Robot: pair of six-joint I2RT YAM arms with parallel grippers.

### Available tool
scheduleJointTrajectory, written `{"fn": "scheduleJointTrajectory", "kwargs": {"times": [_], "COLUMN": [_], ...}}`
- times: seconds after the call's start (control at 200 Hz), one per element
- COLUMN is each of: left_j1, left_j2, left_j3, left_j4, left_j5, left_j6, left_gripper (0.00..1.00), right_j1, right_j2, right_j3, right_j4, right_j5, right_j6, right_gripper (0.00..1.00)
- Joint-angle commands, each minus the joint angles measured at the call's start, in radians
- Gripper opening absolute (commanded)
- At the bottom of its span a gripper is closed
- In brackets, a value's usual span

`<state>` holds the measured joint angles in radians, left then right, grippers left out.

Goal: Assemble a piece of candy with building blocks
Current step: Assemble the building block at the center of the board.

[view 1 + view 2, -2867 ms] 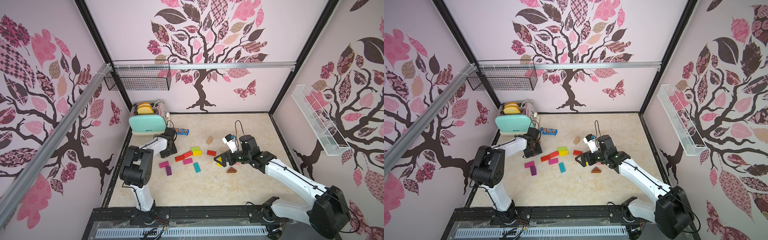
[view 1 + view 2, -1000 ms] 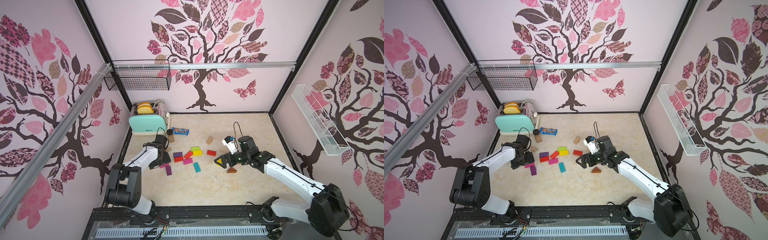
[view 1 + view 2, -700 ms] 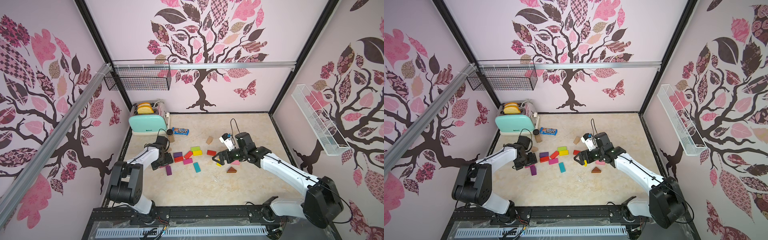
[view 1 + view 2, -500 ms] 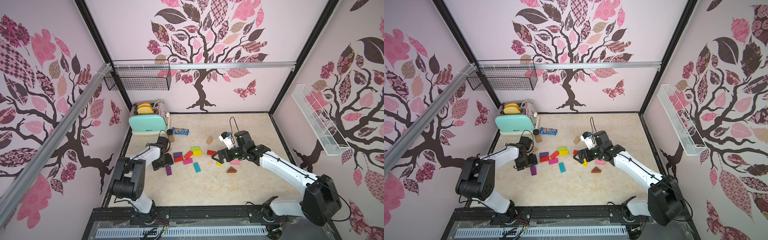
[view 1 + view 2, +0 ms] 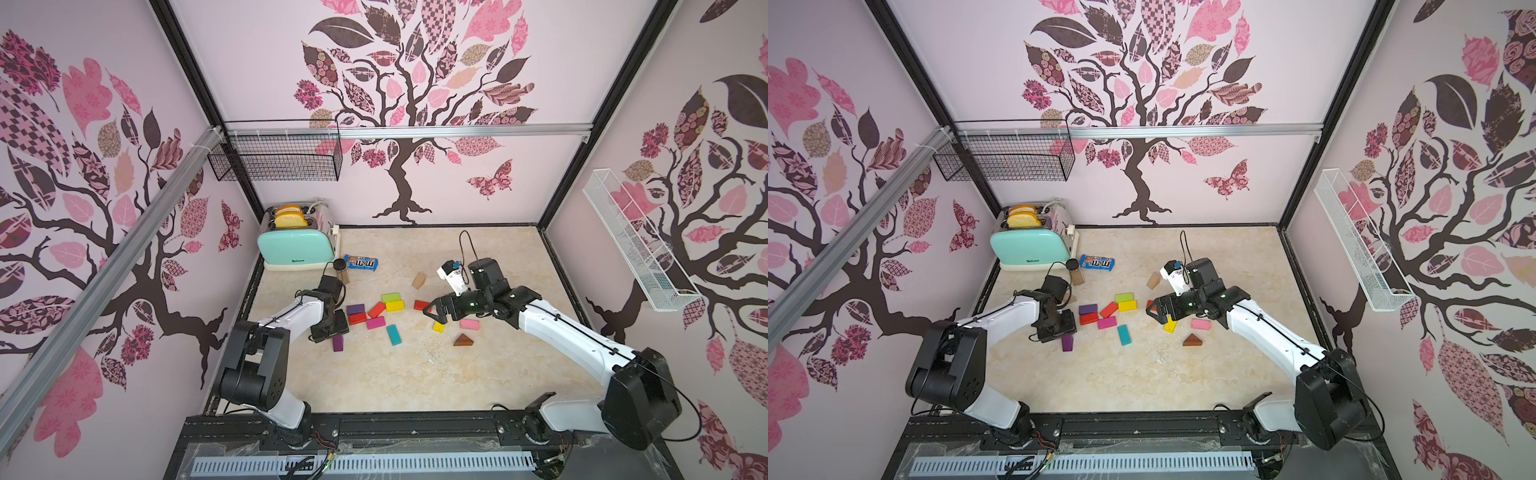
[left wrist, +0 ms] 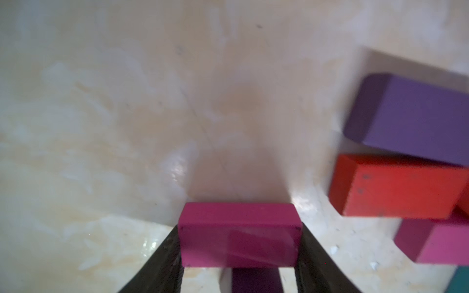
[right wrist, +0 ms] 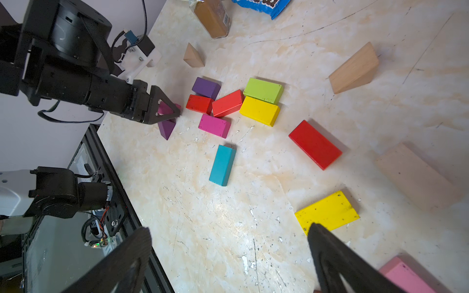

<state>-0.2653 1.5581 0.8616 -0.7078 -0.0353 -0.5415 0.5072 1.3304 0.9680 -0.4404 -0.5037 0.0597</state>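
The building blocks lie loose mid-table: purple (image 5: 355, 309), red (image 5: 357, 319), green (image 5: 391, 297), yellow (image 5: 395, 306), magenta (image 5: 375, 323) and teal (image 5: 394, 335) rectangles. My left gripper (image 5: 330, 328) sits low at their left end. In the left wrist view its two fingers press both ends of a magenta block (image 6: 238, 228), with a purple piece (image 6: 255, 280) under it. My right gripper (image 5: 434, 311) hovers open over a red block (image 5: 422, 305) and a small yellow block (image 7: 327, 214). A pink block (image 5: 470, 323) and a brown triangle (image 5: 463, 340) lie beside it.
A mint toaster (image 5: 295, 247) stands at the back left, with a blue M&M's packet (image 5: 360, 262) and a black-capped jar (image 5: 340, 270) beside it. A tan triangle (image 5: 419, 281) lies further back. A pale tan flat block (image 7: 416, 175) rests near the right arm. The black frame rail (image 5: 374, 424) bounds the front.
The left gripper's fingers have closed in onto the magenta block. The right arm has barely moved, staying open.
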Motion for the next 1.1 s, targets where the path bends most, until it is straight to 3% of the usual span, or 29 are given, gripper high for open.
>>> {"fn": "scheduleJointTrajectory", "kwargs": {"times": [0.0, 0.37, 0.775, 0.9, 1.005, 1.095], "left_j1": [-0.054, -0.168, -0.172, -0.168, -0.169, -0.169], "left_j2": [-0.016, 0.099, 0.176, 0.178, 0.152, 0.105], "left_j3": [-0.01, 0.01, 0.049, 0.056, 0.05, 0.033], "left_j4": [0.016, 0.105, 0.134, 0.138, 0.132, 0.124], "left_j5": [0.02, 0.034, -0.022, -0.002, 0.014, 0.032], "left_j6": [-0.045, -0.098, -0.117, -0.109, -0.107, -0.109], "left_gripper": [0.5, 0.52, 0.54, 0.6, 0.77, 0.81], "right_j1": [0.001, 0.001, 0.001, 0.001, 0.002, 0.001], "right_j2": [0.004, -0.018, -0.033, -0.025, -0.022, -0.013], "right_j3": [0.023, 0.014, 0.023, 0.032, 0.045, 0.07], "right_j4": [-0.001, -0.01, -0.033, -0.038, -0.052, -0.081], "right_j5": [0.005, 0.016, 0.028, 0.025, 0.034, 0.055], "right_j6": [-0.006, 0.002, -0.004, -0.001, -0.013, -0.037], "right_gripper": [0.99, 0.99, 0.99, 0.99, 0.99, 0.99]}}
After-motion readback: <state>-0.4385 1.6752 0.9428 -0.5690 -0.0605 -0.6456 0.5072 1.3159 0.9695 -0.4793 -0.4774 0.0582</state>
